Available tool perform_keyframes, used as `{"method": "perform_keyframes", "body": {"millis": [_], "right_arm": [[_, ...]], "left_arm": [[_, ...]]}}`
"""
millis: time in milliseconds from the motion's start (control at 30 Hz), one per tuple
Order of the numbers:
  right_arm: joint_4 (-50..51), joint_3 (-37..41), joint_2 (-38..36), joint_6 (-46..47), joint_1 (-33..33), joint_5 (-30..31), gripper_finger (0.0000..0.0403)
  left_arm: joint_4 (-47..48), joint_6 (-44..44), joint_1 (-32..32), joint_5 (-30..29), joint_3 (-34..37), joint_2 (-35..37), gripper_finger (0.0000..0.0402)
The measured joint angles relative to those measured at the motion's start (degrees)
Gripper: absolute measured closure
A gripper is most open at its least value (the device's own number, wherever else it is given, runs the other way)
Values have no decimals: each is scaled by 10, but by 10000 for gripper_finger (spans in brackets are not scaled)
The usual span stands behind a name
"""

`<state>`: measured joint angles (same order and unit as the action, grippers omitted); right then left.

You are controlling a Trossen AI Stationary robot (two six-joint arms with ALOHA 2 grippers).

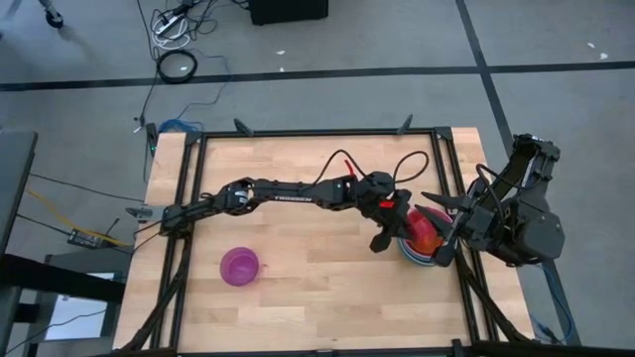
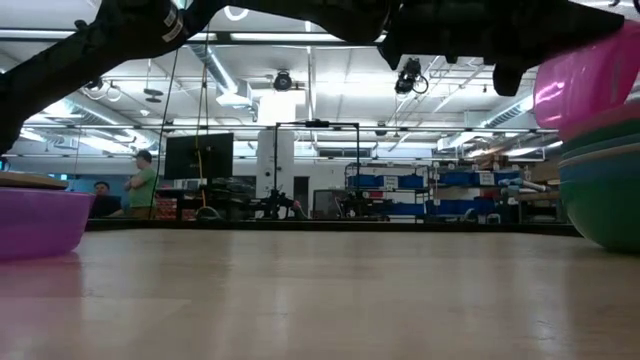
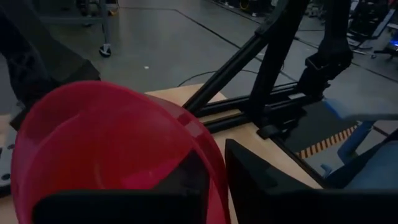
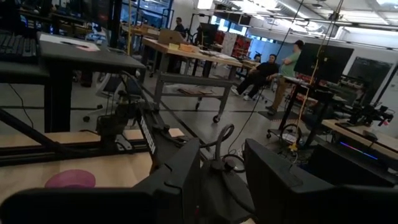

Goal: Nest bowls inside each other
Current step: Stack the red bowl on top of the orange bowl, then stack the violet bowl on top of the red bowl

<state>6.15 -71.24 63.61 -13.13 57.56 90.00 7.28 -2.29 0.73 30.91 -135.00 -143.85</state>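
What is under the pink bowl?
The pink bowl sits on a stack of bowls: green and teal rims show. How many lie deeper is hidden.

A grey floor (image 1: 327, 40) crossed by dark tape lines (image 1: 397, 71) surrounds the wooden desk (image 1: 298, 297), with cables (image 1: 177, 30) lying on it. Beyond, ceiling lights (image 2: 240, 98) hang over blue shelving (image 2: 410, 185), a dark monitor (image 2: 198, 157), work tables (image 4: 186, 59), and people (image 4: 273, 68) seated and standing.
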Motion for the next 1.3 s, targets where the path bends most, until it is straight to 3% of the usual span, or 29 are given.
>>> {"method": "perform_keyframes", "body": {"millis": [467,900,1000,1133,1300], "right_arm": [[0,0,0,-1,0,0,288],[2,0,0,-1,2,0,288],[3,0,0,0,7,0,288],[7,0,0,10,12,0,290],[23,0,0,41,7,-1,290]], "left_arm": [[-18,-6,0,-11,0,-6,301],[-19,27,1,-13,0,-6,298],[67,22,10,-4,0,23,298],[266,-29,31,5,0,112,298],[456,-59,33,-65,0,221,298]]}}
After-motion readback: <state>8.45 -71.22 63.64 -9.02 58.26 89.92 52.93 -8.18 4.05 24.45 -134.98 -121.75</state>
